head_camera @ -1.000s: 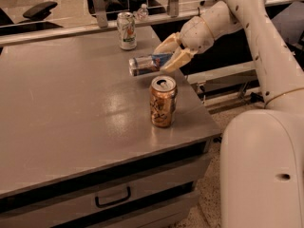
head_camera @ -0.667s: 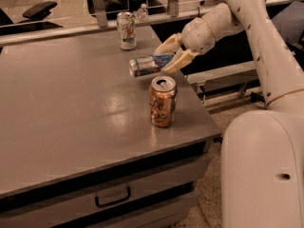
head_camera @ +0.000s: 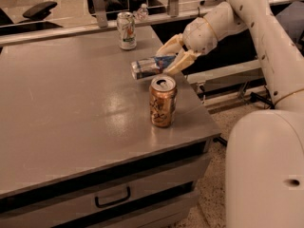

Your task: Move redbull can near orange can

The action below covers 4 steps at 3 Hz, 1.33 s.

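The redbull can (head_camera: 148,67), slim, blue and silver, lies on its side on the grey table (head_camera: 71,108), just behind the orange can. The orange can (head_camera: 163,101) stands upright near the table's right front corner, its silver top and pull tab showing. My gripper (head_camera: 173,55) reaches in from the right. Its two pale fingers (head_camera: 169,43) sit on either side of the redbull can's blue right end and are opening. The can's left end points to the left, at about table height.
A white-and-green can (head_camera: 126,30) stands upright at the back edge of the table, with a small clear bottle (head_camera: 141,12) behind it. The table's right edge runs just under my gripper. A drawer with a handle (head_camera: 112,197) is in the table's front.
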Each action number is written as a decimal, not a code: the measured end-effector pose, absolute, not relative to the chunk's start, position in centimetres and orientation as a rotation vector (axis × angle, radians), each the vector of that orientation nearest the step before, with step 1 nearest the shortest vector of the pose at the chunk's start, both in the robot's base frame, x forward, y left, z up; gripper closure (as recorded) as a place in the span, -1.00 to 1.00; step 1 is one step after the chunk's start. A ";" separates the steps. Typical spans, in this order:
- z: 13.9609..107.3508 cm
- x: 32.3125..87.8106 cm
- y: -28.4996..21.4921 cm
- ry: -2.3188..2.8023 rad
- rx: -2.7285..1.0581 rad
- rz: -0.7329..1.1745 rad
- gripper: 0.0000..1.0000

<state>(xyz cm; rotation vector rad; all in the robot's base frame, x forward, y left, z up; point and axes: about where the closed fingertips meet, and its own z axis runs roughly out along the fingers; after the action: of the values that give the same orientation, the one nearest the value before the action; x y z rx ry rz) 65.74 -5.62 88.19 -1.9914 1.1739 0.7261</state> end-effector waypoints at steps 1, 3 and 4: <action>87.9 66.9 -4.3 1.217 -1.997 0.685 0.01; 86.1 69.3 -0.6 1.217 -2.014 0.696 0.33; 85.8 69.2 -1.0 1.201 -2.030 0.720 0.82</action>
<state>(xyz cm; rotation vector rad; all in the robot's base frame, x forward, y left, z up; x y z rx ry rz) 69.21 -0.98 85.76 -2.0297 1.2008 0.7195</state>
